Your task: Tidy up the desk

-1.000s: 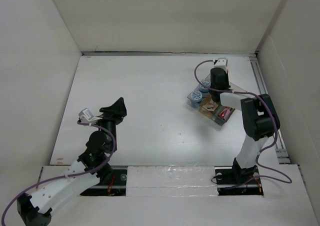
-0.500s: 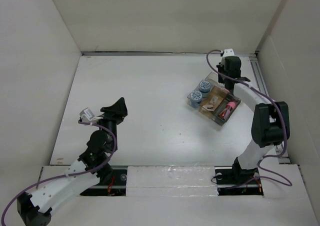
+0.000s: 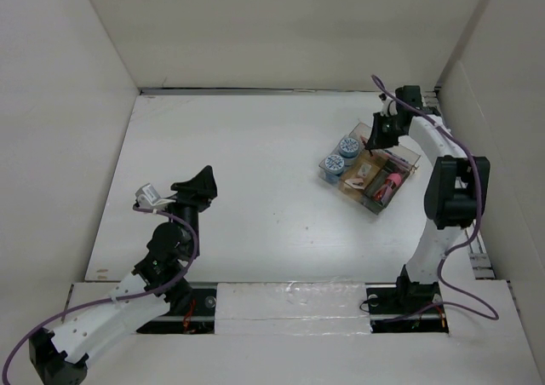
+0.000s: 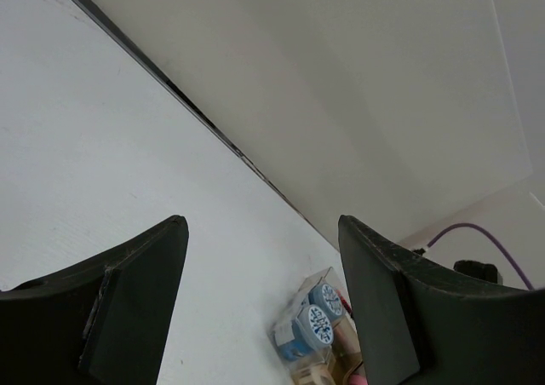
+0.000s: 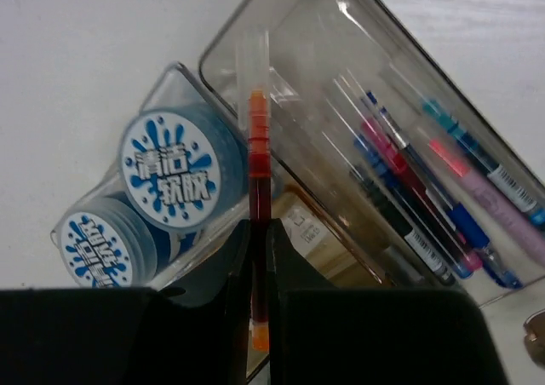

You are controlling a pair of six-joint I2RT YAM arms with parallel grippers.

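Right gripper [image 5: 255,261]: nearly closed, pinching a slim red-orange pen with clear cap [image 5: 255,138], cap pointing ahead of the fingers [image 5: 238,270] over the edge of the long bay of a clear plastic compartment tray [image 5: 232,20]; probably lined up for laying beside the blue and pink pens [image 5: 426,198] ahead and to the hand's right. Two round blue-lidded tubs [image 5: 170,168] side by side in the bay to its left. Left gripper [image 4: 262,223]: spread wide, nothing between the fingers, apparently parked, tray far ahead. Matte-white desk [image 3: 247,163] beneath both hands; plain white walls [image 3: 281,27] on three sides, dark rail [image 3: 255,89] along the far edge.
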